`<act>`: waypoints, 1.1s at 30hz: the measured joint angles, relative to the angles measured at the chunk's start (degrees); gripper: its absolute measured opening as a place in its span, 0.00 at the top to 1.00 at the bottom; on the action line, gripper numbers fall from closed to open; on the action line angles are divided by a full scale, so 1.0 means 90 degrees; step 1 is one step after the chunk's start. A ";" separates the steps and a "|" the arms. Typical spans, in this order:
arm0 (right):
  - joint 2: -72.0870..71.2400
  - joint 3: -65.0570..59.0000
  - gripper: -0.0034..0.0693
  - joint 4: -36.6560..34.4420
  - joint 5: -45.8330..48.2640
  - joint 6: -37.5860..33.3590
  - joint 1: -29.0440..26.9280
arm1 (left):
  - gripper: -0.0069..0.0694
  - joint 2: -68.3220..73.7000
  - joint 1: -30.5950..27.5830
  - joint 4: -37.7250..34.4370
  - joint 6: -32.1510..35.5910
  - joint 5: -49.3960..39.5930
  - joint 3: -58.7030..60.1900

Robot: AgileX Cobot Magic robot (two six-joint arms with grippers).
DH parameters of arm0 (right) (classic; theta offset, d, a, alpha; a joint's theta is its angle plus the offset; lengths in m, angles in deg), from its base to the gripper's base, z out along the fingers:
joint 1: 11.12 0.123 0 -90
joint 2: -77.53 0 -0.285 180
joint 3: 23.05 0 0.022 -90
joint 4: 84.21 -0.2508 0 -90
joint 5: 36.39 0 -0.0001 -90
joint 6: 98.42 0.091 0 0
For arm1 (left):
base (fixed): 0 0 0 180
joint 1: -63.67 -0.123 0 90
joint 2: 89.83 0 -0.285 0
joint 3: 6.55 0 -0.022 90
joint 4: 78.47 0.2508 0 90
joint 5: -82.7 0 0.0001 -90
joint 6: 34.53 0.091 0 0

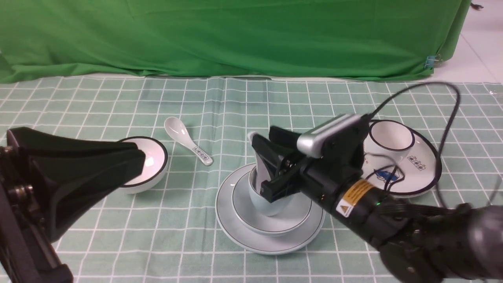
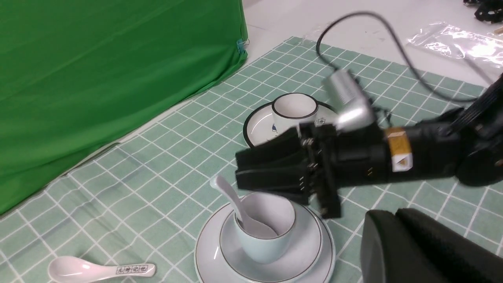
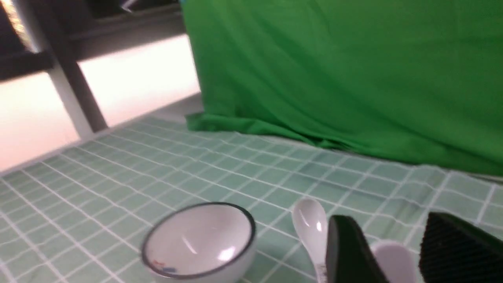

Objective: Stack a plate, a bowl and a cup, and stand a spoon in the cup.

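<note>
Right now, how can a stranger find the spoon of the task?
On the checked cloth, find the pale blue-green plate near the middle, stacked with a bowl and cup. The spoon stands in that cup, handle up. It is plain white; the other spoon lies flat on the cloth, with dark print on its handle.

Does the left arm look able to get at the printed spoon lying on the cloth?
Probably yes: the printed spoon lies in the open beside the black-rimmed bowl, with nothing covering it.
</note>
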 joint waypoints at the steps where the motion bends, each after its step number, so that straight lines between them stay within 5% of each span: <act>1: -0.0400 -0.0040 0.54 0.0232 0.0561 0.0178 0.0000 | 0.90 -0.0108 0.0000 0.0000 0.0006 0.0070 0.0103; 13: -0.4649 -0.0095 0.69 0.0955 0.7512 0.0951 0.0363 | 0.90 -0.2194 0.0000 -0.0471 0.0022 0.3410 0.3178; 18: -0.5920 -0.0109 0.82 0.0948 0.9920 0.1417 0.0734 | 0.89 -0.2276 0.0000 -0.0236 0.0022 0.4317 0.4106; 33: -0.6746 -0.0121 0.80 0.0947 1.0865 0.1655 0.0811 | 0.89 -0.2278 0.0000 0.0166 0.0022 0.3873 0.5137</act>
